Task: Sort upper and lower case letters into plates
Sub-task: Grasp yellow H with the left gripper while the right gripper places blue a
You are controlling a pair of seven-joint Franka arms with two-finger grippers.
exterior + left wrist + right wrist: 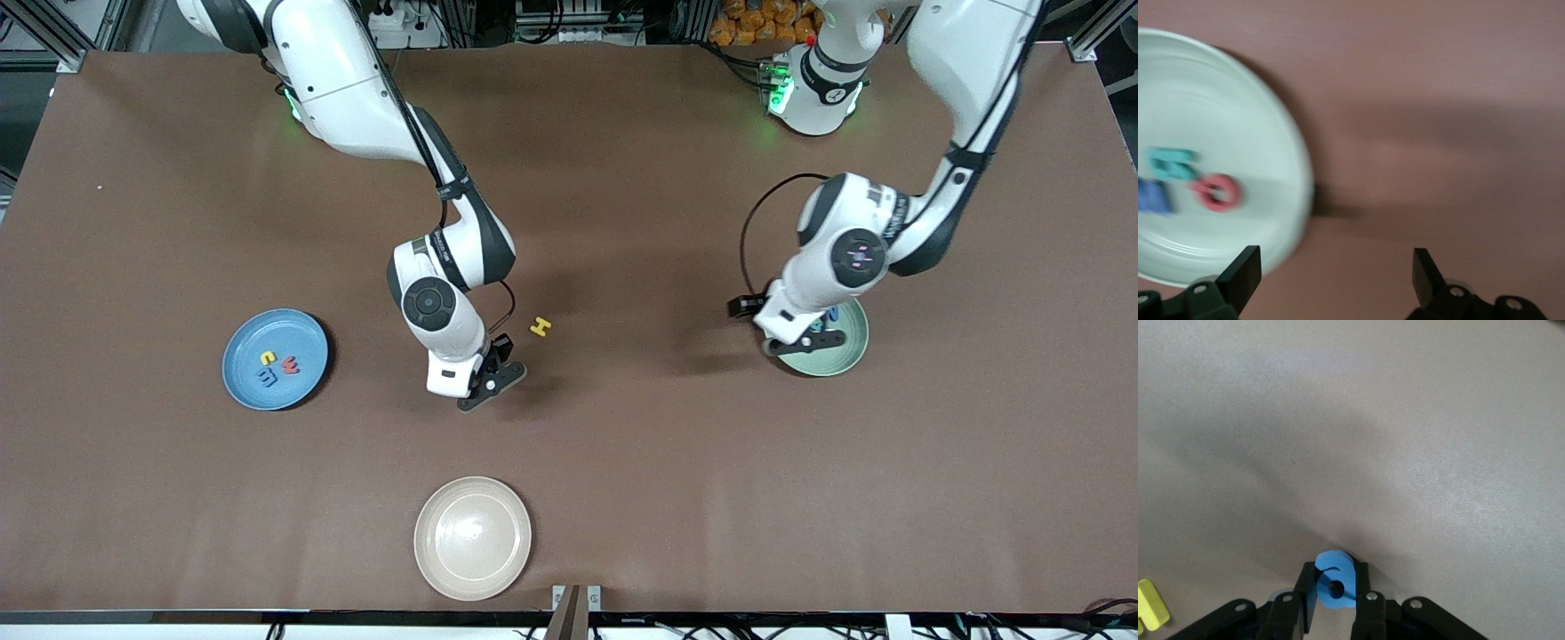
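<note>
From the front, three plates are counted on the brown table (622,178): a blue plate (244,373) toward the right arm's end, a mint green plate (845,351) toward the left arm's end, and a cream plate (472,537) by the edge nearest the front camera. Three small letters lie in the blue plate: a yellow one (267,357), a red one (291,364) and a blue one (267,377). One yellow H (540,327) lies on bare tabletop near the middle, with wide clear surface around it. The right gripper (491,384) is seen low beside that H. The left gripper (805,340) hangs over the mint plate's rim.

In the left wrist view, the fingers (1245,270) are spread wide with nothing between them; three letters are counted in the mint plate: teal (1171,164), blue (1153,197), red (1218,193).

In the right wrist view, the fingers (1306,593) are clamped on one blue letter (1336,579) at the tabletop.
</note>
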